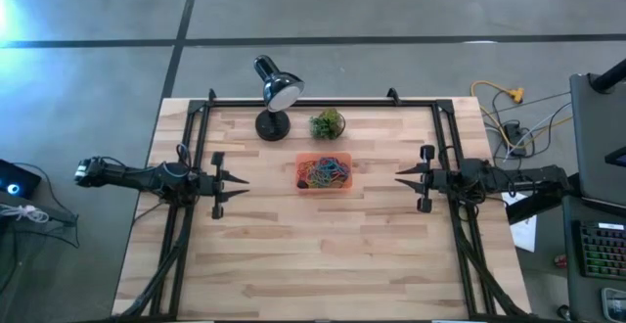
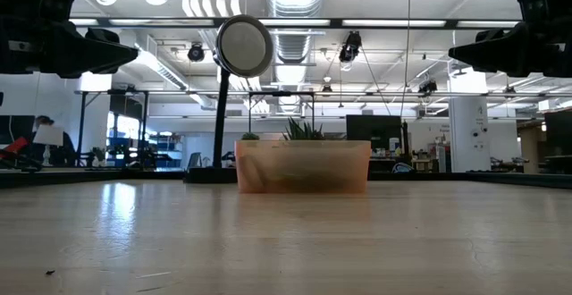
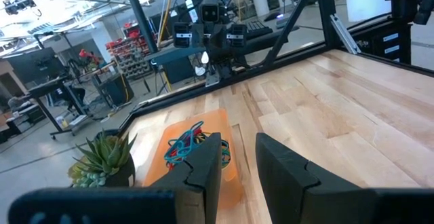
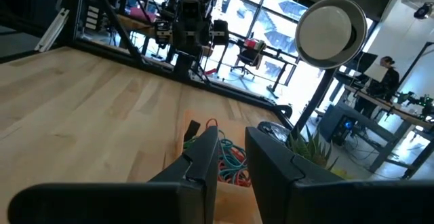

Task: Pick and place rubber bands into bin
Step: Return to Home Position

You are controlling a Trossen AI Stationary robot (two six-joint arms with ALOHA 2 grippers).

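Left gripper [image 1: 245, 187], right gripper [image 1: 399, 180] both parted, empty, flanking orange bin [image 1: 324, 190]; rubber bands [image 1: 324, 170] piled inside, half hidden behind fingers [image 3: 203, 170] in wrist views

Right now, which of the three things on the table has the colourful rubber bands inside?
The orange bin, the low tray: only it holds the tangled rubber bands. The small plant and black desk lamp behind it hold none.

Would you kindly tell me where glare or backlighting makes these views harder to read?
Low view: ceiling lights glare overhead, leaving the left gripper and right gripper dark silhouettes; the table shows a sheen. High view: a flare at the left edge, the bin evenly lit. Right wrist view: bright windows behind.
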